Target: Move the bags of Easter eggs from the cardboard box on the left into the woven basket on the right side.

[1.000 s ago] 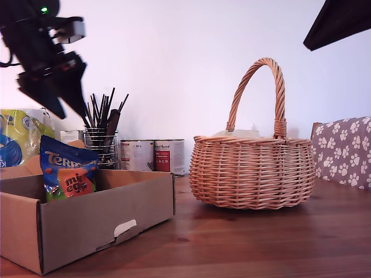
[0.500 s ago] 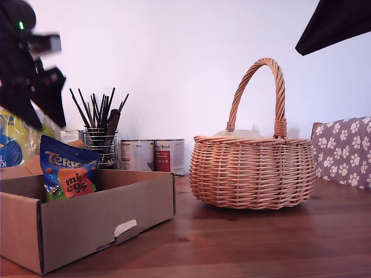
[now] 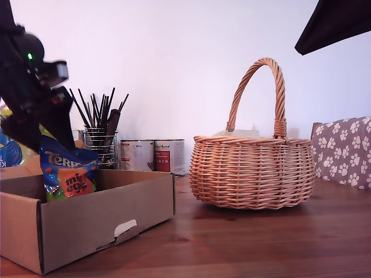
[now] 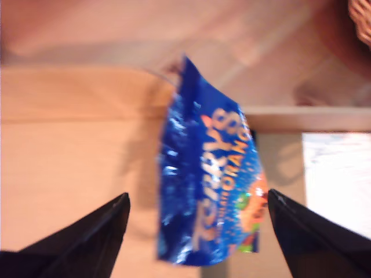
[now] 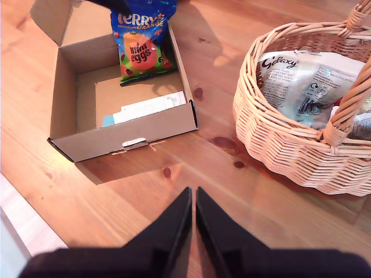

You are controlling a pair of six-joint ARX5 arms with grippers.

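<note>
Against the white wall [image 3: 174, 58] at the back of the wooden tabletop [image 3: 261, 243]: a wire mesh holder [image 3: 101, 145] bristling with dark pencils or brushes [image 3: 98, 110], just beside it two tins [image 3: 152, 155] standing side by side, one with a red label panel. At the exterior view's far left, partly hidden, a larger yellow-green and blue bag [image 3: 14, 142]; at that view's far right, a grey cushion with white paw prints [image 3: 343, 149]. Seen from the second wrist view, a silvery Galaxy packet [image 5: 304, 81] lying in wicker, and a white printed slip [image 5: 151, 107] flat on brown card, next to a small blue patch [image 5: 108, 120].
</note>
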